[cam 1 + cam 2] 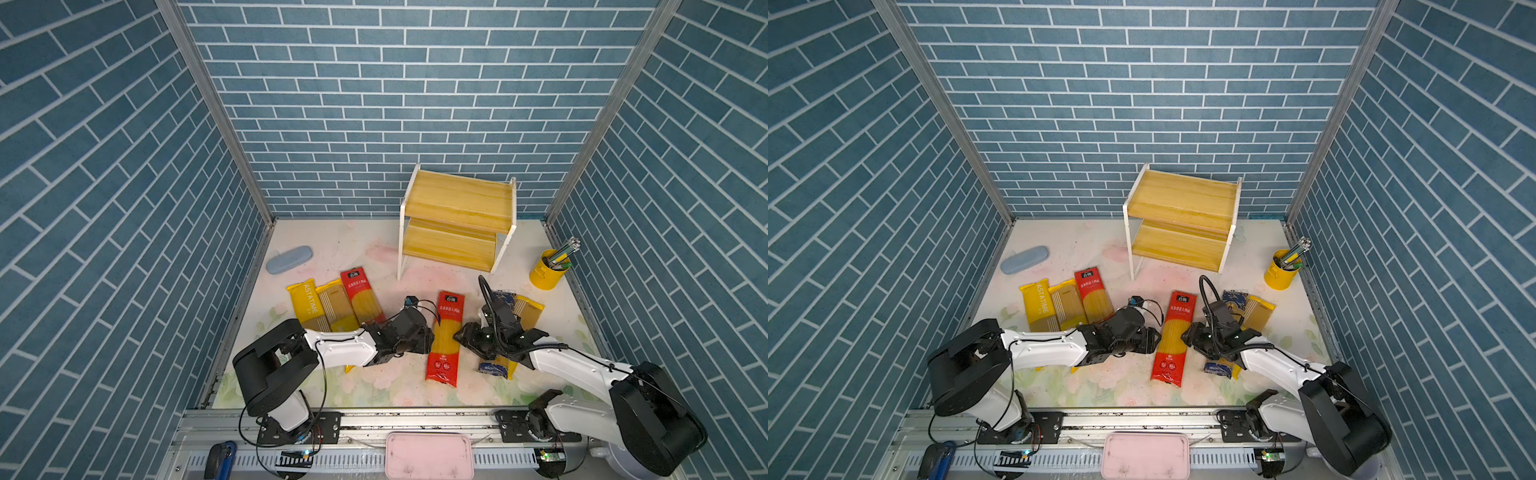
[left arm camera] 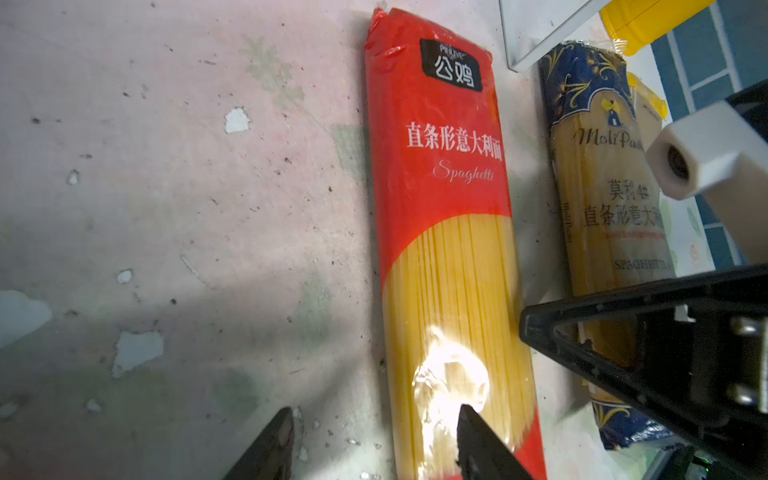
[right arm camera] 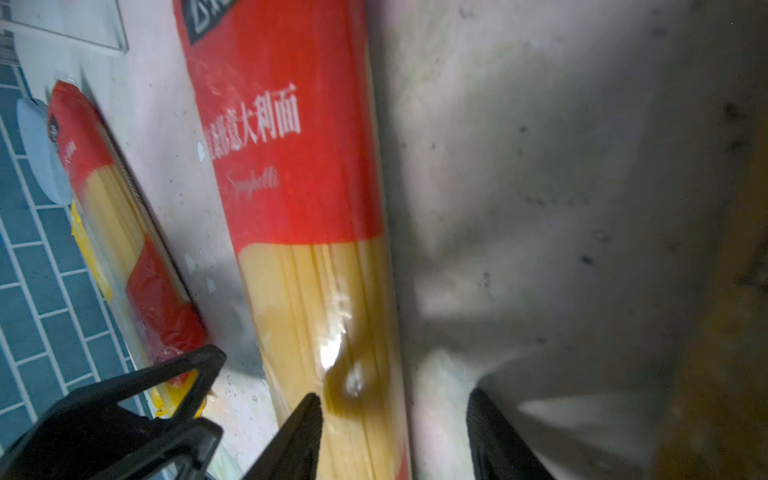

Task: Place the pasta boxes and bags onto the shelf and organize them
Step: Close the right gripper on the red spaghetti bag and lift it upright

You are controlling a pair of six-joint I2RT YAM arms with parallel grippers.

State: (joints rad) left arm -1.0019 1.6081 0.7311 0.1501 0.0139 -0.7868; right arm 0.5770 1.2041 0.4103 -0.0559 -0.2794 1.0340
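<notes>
Your left tool [image 2: 376, 417] is spread about halfway and grips nothing. One finger sits over the clear middle of the red packet [image 2: 449, 249] and the other over bare worktop [image 2: 187, 208], so the jaws straddle that packet's long edge. Your right tool [image 3: 395, 399] mirrors it from the opposite side, jaws apart and empty too, one finger above the spaghetti and one off it. I read this as a two-sided approach: the packet is long, flat and glossy, lying in the middle of the worktop, and a pinch at mid-length from both edges should stop it sagging or swinging. Further out, the blue-ended packet [image 2: 598, 187] lies just beside it under your right arm. A second red packet [image 1: 360, 297] lies on the left with the striped packet [image 1: 336, 305] and the yellow PASTATIME packet [image 1: 305, 305]. The shelf [image 1: 457, 199] stands at the back with both boards bare, so nothing is stowed yet.
</notes>
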